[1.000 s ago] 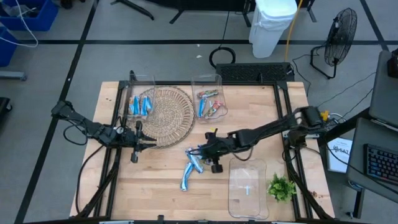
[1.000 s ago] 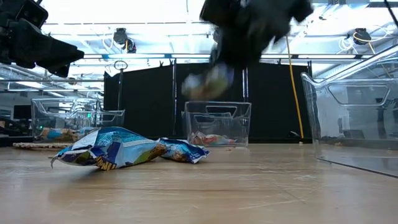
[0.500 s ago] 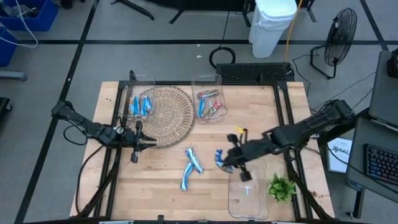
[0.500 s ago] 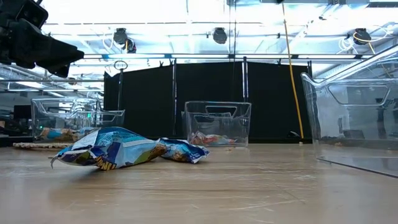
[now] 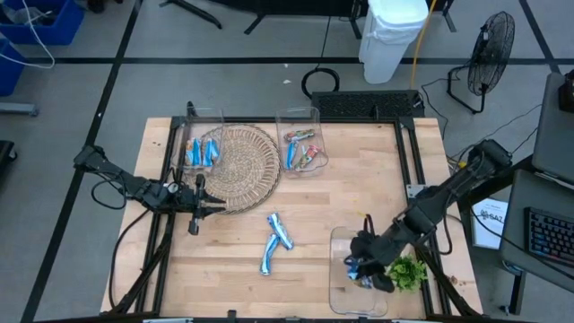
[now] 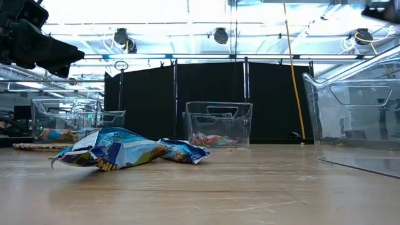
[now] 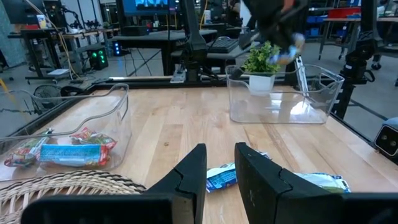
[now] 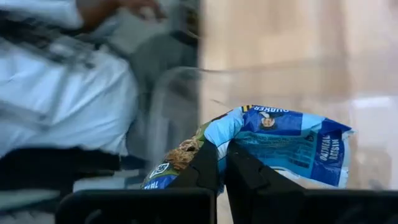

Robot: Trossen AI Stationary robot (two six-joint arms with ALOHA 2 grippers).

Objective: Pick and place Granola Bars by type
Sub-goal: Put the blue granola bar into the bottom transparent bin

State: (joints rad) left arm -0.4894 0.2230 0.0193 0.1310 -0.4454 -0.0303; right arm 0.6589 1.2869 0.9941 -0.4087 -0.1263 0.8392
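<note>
At the lower right of the high view, the right gripper [image 5: 362, 267] hung over the clear bin [image 5: 341, 296], its fingers clamped on a blue bar [image 8: 283, 143] reading "QUAKER" and "OATMEAL". Two more bars [image 5: 273, 240] lay mid-table. At centre left, the left gripper [image 5: 199, 205] waited, fingers slightly apart.

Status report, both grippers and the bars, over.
Right gripper shut on a blue bar, above the clear bin near the front edge. Left gripper open, waiting beside the wicker mat. Two blue bars remain mid-table. Nothing in the way.
</note>
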